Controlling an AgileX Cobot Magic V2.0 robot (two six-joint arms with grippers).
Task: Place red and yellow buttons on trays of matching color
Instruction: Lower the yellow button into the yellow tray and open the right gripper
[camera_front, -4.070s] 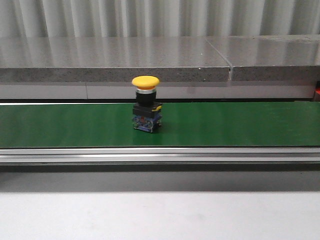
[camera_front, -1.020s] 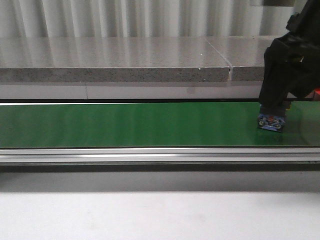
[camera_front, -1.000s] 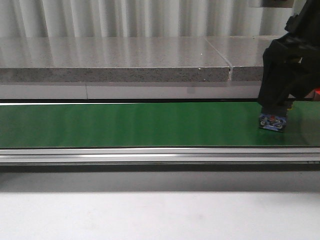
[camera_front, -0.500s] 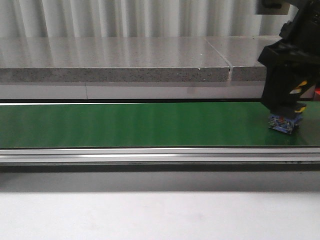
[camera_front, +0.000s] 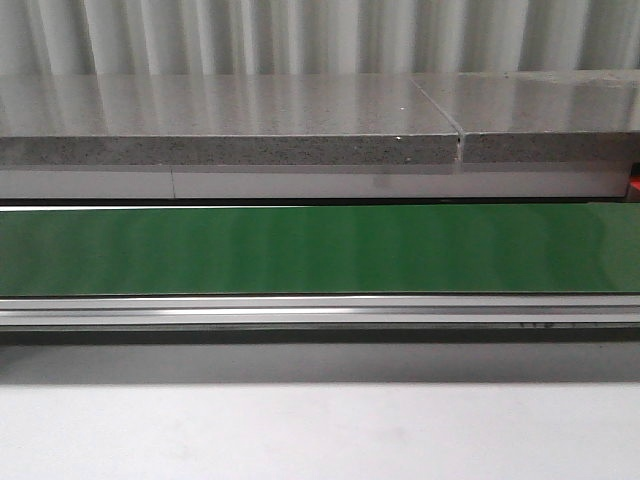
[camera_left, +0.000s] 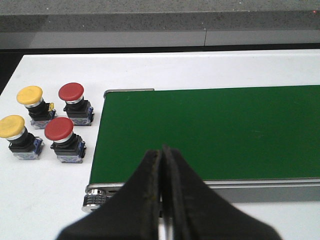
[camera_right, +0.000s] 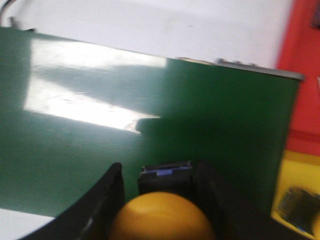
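In the right wrist view my right gripper (camera_right: 161, 176) is shut on a yellow button (camera_right: 162, 216). Its black body (camera_right: 165, 181) sits between the fingers, held above the green belt (camera_right: 90, 130). A red tray (camera_right: 305, 75) and a yellow tray (camera_right: 292, 172) lie just past the belt's end, and something dark and blurred (camera_right: 295, 202) lies in the yellow one. My left gripper (camera_left: 162, 156) is shut and empty over the belt's other end. Two yellow buttons (camera_left: 30, 97) (camera_left: 11, 128) and two red buttons (camera_left: 71, 93) (camera_left: 59, 130) stand on the white table beside it. Neither gripper shows in the front view.
The green conveyor belt (camera_front: 300, 248) runs across the front view with nothing on it, framed by a metal rail (camera_front: 300, 310). A grey stone ledge (camera_front: 230, 120) runs behind it. A sliver of red (camera_front: 633, 185) shows at the far right edge.
The yellow button travelled right along the belt. My right gripper closed on it, lifted it, and both have left the front view.
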